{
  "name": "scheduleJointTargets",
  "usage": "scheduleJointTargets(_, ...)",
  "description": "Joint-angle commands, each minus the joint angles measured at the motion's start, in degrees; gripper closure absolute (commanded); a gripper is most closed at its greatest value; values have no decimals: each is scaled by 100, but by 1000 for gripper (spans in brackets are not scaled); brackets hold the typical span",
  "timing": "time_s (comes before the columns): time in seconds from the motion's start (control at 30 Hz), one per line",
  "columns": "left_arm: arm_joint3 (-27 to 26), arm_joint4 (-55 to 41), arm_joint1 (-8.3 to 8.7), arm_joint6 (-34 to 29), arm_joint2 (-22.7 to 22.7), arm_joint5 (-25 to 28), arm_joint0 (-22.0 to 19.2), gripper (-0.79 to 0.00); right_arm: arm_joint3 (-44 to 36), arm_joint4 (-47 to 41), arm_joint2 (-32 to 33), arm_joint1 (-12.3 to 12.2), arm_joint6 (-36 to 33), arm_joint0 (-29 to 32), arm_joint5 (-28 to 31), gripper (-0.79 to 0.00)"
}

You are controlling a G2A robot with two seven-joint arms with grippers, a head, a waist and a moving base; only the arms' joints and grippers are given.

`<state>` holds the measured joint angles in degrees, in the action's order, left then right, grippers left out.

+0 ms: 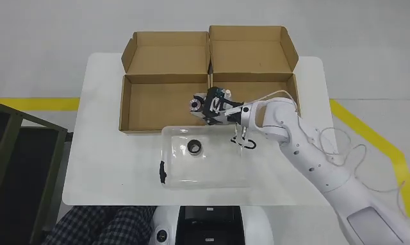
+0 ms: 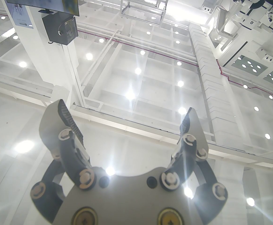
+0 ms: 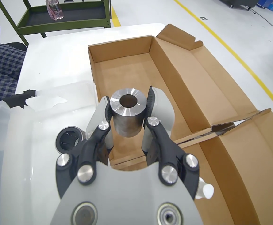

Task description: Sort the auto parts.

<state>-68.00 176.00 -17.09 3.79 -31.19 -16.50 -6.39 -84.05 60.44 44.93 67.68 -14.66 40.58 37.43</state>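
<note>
My right gripper [image 3: 128,108] is shut on a steel sleeve [image 3: 127,114], a short cylinder with a bore through it, held above the left cardboard box [image 3: 136,78]. From the top view the sleeve [image 1: 195,104] hangs over that box's [image 1: 154,107] right end, at the tip of the right gripper [image 1: 204,106]. A dark bearing ring [image 1: 195,146] lies in the clear plastic bin [image 1: 211,177]; the ring [image 3: 68,140] also appears beside the gripper. My left gripper [image 2: 127,120] points up at the ceiling, open with nothing between its fingers.
A second open cardboard box [image 1: 256,84] stands right of the first, both at the table's far side. A black clip [image 1: 163,172] sits on the bin's left edge. A green cart [image 3: 63,15] with a pink bottle [image 3: 53,6] stands beyond the table.
</note>
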Motion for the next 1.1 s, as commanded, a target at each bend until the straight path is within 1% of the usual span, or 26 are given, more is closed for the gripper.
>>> scheduleJointTargets(0.0, 0, 0, 0, 0, 0, 0, 0, -785, 138, 5, -79, 49, 7, -72, -72, 0)
scheduleJointTargets(0.27, 0, 0, 0, 0, 0, 0, 0, -785, 669, 111, -381, 254, -60, -351, -288, 0)
scheduleJointTargets(0.43, 0, 0, 0, 0, 0, 0, 0, -785, 874, 204, -516, 354, -111, -454, -303, 0)
scheduleJointTargets(0.6, 0, 0, 0, 0, 0, 0, 0, -785, 1012, 150, -521, 411, -105, -473, -258, 0)
scheduleJointTargets(0.83, 0, 0, 0, 0, 0, 0, 0, -785, 722, 128, -258, 376, 20, -404, -91, 0)
scheduleJointTargets(1.07, 0, 0, 0, 0, 0, 0, 0, -785, -17, 156, 188, 238, 60, -71, 119, 0)
